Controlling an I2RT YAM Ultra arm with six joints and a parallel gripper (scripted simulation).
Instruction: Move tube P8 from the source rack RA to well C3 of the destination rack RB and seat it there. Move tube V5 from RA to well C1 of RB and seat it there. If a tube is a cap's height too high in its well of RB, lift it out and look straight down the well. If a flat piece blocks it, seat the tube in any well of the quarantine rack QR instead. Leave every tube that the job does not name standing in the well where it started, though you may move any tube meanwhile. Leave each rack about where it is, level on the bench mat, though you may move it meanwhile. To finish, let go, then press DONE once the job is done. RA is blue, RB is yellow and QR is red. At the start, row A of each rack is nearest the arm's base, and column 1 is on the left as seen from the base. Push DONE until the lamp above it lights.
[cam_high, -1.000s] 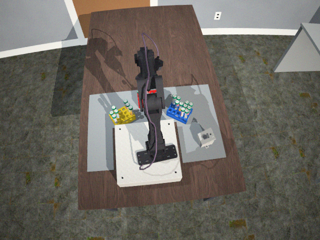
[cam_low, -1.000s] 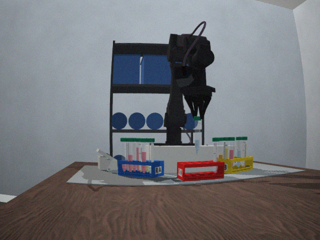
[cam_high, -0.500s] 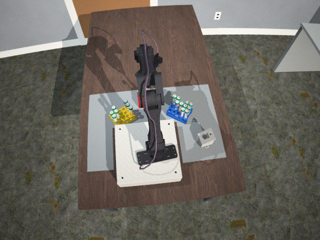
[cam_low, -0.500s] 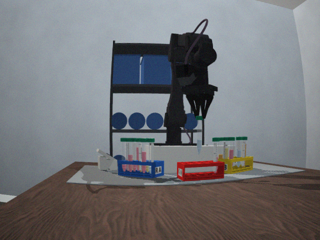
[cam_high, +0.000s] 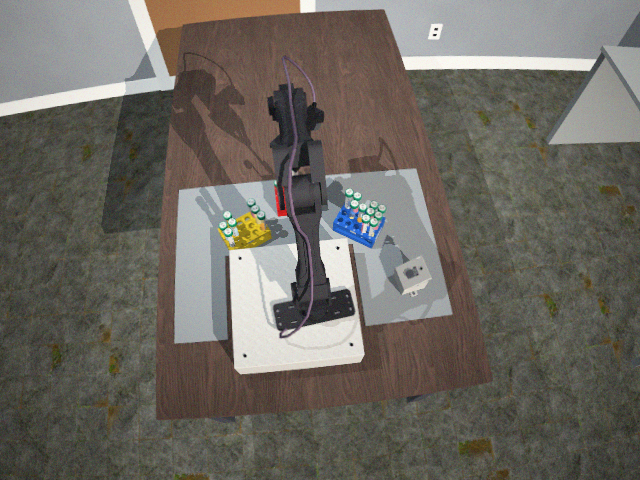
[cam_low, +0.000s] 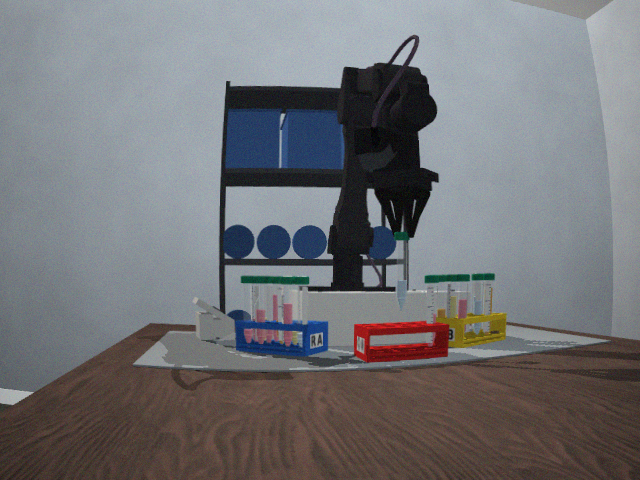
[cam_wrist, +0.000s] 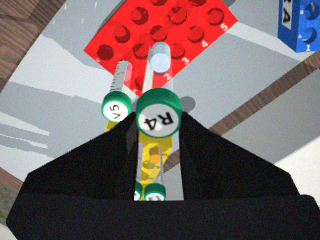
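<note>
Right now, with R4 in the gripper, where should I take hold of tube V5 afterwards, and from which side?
Take V5 at its green cap or just under it, coming straight down from above. It stands upright, with the cap as its highest and widest part and the slim body running down below. The gripper is shut on tube R4, so that must be set down first.

The arm (cam_high: 305, 206) hides most of the red rack (cam_high: 281, 205) between the yellow rack (cam_high: 247, 230) and the blue rack (cam_high: 356, 227).
</note>
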